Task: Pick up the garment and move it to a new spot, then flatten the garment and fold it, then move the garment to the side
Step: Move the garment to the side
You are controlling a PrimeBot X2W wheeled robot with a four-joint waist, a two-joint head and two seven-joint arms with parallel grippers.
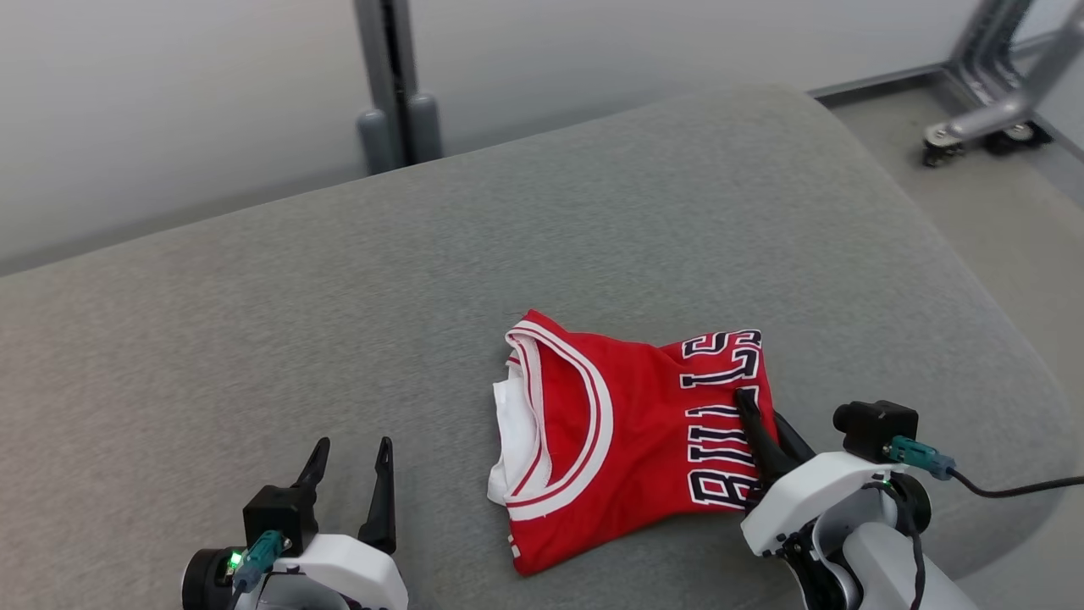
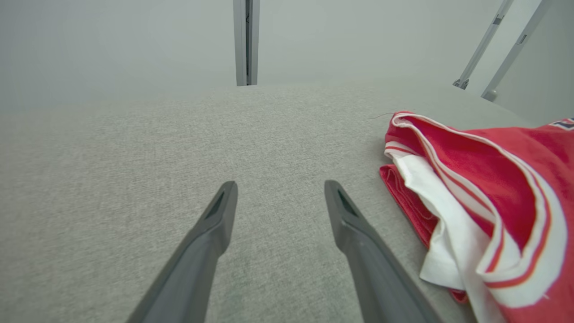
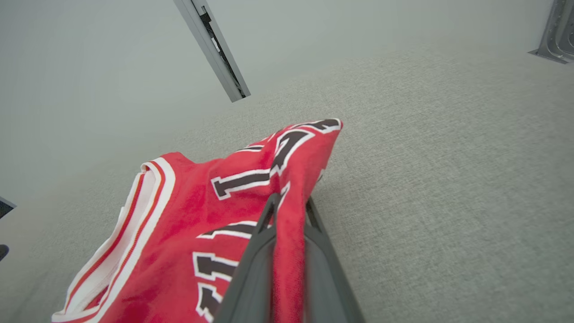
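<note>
Pincer on my right (image 1: pixel 760 407) clamps a ridge of red jersey (image 1: pixel 627 424) (blocky black letters (image 1: pixel 724 419)); my left pincer (image 1: pixel 354 442) gapes above nubby grey upholstery (image 1: pixel 423 296).

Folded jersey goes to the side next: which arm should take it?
Probably right. The right claw is shut on the jersey at its lettered edge; the left claw is open over the grey cushion, apart from it.
</note>
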